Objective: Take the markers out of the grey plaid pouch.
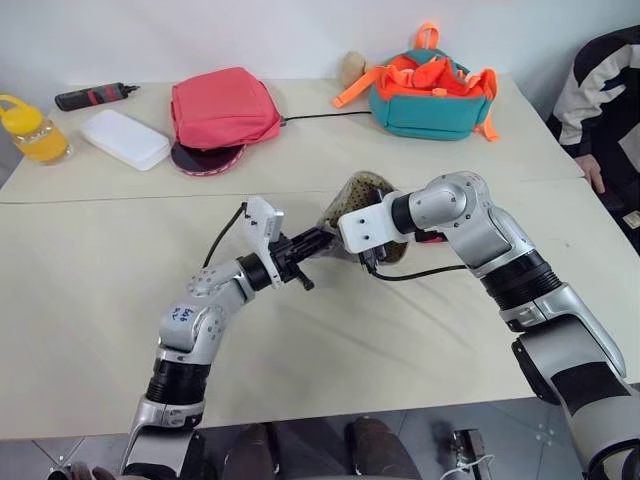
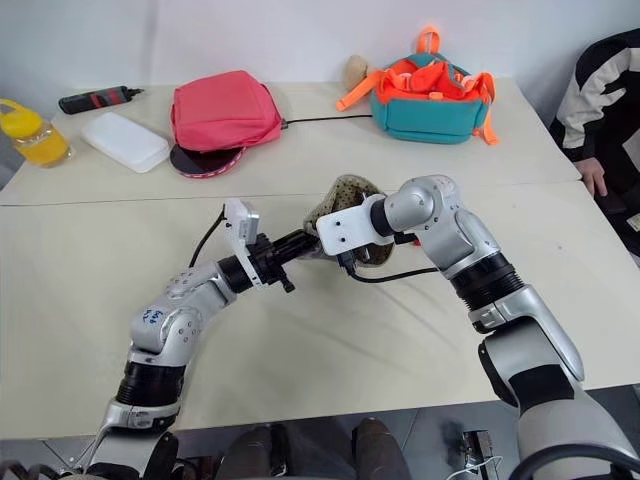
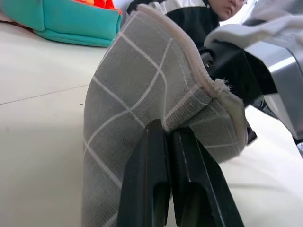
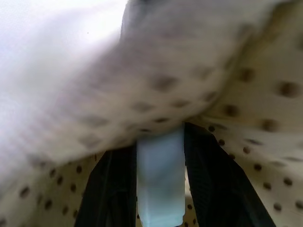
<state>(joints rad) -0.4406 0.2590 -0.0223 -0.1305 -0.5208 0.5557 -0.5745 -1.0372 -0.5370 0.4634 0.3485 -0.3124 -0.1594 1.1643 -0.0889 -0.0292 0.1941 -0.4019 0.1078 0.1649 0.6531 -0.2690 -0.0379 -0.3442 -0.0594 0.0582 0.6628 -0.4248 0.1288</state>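
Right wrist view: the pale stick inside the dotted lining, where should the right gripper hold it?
Hold the pale stick by its near end, long sides between the fingers, entering lengthwise through the grey plaid pouch mouth. The right gripper sits just so, closed on it; dotted lining drapes its far part.

- The left gripper (image 1: 318,240) pinched one edge of the grey plaid pouch (image 1: 362,196), held up above the cream tabletop (image 1: 100,260).
- The pouch's beige dotted lining faced the camera.
- The right gripper (image 1: 372,246) reached into the pouch from the other side; its fingers were hidden.
- Along the far edge lay a pink-red bag (image 1: 222,108), a teal-and-orange backpack (image 1: 432,92), a white box (image 1: 124,138), a yellow bottle (image 1: 32,130) and a black cylinder with a red band (image 1: 92,96).
- A person's sleeve (image 1: 600,90) showed at the right.
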